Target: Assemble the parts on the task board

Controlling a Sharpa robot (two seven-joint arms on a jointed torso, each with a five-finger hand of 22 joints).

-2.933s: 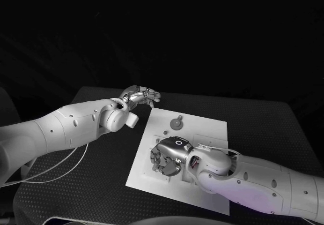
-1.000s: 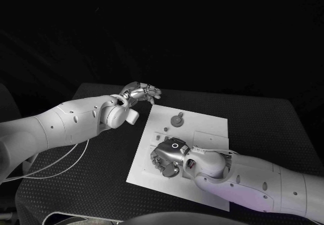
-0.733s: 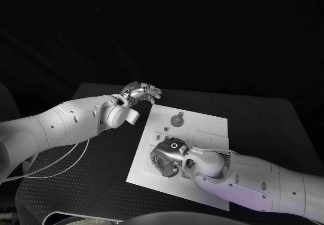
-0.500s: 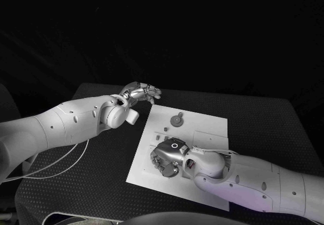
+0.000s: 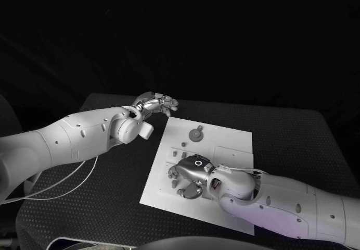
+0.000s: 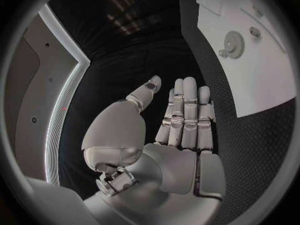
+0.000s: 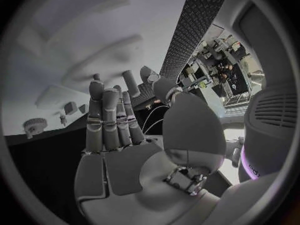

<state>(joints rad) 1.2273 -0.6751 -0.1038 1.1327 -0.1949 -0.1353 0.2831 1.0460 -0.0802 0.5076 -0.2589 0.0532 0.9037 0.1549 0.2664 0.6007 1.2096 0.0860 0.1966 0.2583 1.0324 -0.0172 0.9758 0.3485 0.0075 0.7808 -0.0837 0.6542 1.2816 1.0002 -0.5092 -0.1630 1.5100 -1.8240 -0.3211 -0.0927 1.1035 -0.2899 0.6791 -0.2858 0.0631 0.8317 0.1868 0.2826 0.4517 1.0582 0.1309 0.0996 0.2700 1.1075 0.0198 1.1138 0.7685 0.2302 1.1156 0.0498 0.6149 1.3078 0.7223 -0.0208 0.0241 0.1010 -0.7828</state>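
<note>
The white task board [image 5: 225, 146] lies in the middle of the black table. A grey gear [image 5: 196, 135] stands on its far part, with small pegs [image 5: 183, 144] just nearer. My right hand [image 5: 192, 176] hovers low over the board's near left part, fingers pointing down at it and holding nothing. In the right wrist view its fingers [image 7: 109, 115] reach out straight over the board [image 7: 81, 40], with the gear [image 7: 34, 126] and pegs [image 7: 69, 107] to the left of them. My left hand [image 5: 156, 104] hangs off the board's far left corner, and its fingers [image 6: 184, 115] are straight and empty.
The left wrist view shows the board [image 6: 262, 70] to one side of the hand, with the gear [image 6: 234, 37] on it. A round grey piece [image 5: 188, 193] sits on the board under my right hand, partly hidden. Black mat [image 5: 105, 177] surrounds the board.
My right hand has slid a little toward the board's near edge, uncovering the small pegs at its left side. The left hand has stayed where it was.
</note>
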